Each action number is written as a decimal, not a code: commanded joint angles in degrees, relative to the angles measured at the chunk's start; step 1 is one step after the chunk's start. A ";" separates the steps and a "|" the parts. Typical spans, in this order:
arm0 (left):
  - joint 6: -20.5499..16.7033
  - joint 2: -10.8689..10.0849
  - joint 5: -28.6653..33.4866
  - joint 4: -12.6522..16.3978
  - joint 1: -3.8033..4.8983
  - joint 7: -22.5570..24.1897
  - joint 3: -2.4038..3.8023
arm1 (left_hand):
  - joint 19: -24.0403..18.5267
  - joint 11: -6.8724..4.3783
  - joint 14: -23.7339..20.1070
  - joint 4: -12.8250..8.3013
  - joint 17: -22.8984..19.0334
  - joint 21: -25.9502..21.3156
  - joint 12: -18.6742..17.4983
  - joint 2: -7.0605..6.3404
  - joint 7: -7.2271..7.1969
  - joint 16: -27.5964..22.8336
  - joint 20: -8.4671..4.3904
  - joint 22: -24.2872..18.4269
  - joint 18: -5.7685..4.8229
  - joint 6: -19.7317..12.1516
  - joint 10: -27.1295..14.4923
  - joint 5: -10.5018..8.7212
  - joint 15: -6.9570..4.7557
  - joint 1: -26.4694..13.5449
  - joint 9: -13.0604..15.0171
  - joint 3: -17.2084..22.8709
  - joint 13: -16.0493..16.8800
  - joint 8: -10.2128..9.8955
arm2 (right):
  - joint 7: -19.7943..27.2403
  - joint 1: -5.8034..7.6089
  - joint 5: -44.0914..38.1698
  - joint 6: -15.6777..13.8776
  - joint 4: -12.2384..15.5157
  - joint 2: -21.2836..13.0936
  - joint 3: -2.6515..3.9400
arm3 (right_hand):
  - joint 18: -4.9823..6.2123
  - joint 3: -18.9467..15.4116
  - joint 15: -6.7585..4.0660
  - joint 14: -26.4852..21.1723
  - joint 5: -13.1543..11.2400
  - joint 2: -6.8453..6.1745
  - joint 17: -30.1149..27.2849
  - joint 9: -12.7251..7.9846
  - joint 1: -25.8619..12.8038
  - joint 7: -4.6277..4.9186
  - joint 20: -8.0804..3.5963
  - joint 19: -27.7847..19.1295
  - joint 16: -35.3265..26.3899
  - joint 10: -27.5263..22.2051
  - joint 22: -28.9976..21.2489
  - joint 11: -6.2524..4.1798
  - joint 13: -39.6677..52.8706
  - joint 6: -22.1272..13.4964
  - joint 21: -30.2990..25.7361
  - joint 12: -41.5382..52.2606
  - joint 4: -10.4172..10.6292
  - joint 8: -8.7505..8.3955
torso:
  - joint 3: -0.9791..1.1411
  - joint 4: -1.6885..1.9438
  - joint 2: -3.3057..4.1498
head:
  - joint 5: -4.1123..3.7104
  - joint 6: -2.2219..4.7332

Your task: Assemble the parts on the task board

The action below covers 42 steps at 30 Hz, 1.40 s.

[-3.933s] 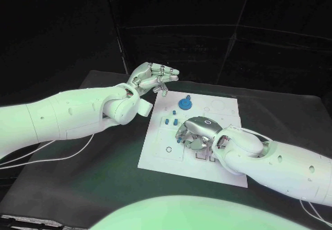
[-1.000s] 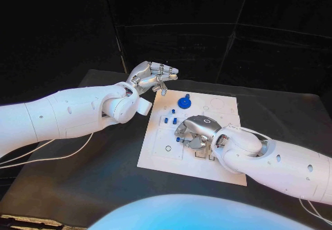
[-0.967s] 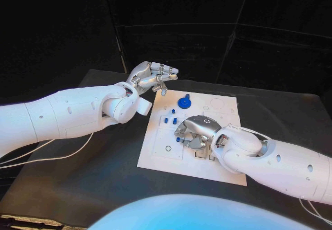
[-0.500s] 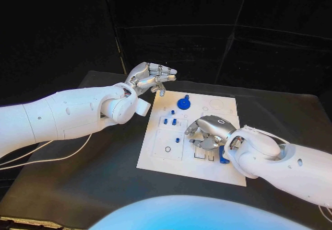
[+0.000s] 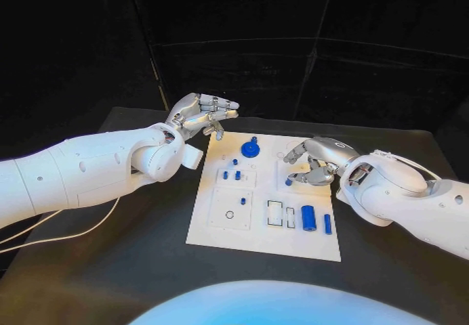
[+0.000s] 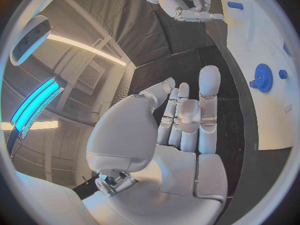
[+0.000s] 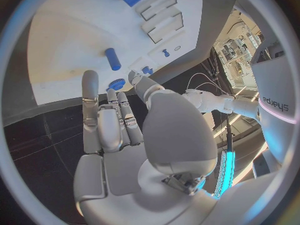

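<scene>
On the black table point(image 5: 117, 271), task board point(image 5: 225, 233) between both hands.
From the head view we see the left hand point(image 5: 198, 116) raised off the board's far corner, the right hand point(image 5: 314, 162) over its right side; wrist views show both with curled fingers, holding nothing. Blue cylinder point(image 5: 310, 218) lies nearer than the right hand, gear point(image 5: 250, 149) between hands.

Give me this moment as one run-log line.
left hand: raised beyond task board, holds nothing | right hand: above board's right side, nothing visibly held | blue gear: on board's far end
</scene>
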 commanded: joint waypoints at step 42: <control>1.07 0.47 0.15 -0.47 0.07 0.06 0.02 | 0.06 -0.05 -0.17 0.05 -0.09 -0.26 0.35 0.02 0.01 0.09 0.02 -0.04 0.28 -0.35 -0.41 0.07 0.43 -0.15 0.02 -0.06 0.11 0.08 | -2.79 0.25 -2.15 12.15 -3.55 3.52 0.05 | 0.38 -1.89 -0.28 1.70 0.34 3.37 1.08 0.03 3.43 0.17 -0.56 1.62 0.92 7.77 -0.73 -0.84 -0.49 5.35 -0.35 1.15 1.95 0.93 | -0.02 -0.02 0.05 | -0.43 -0.53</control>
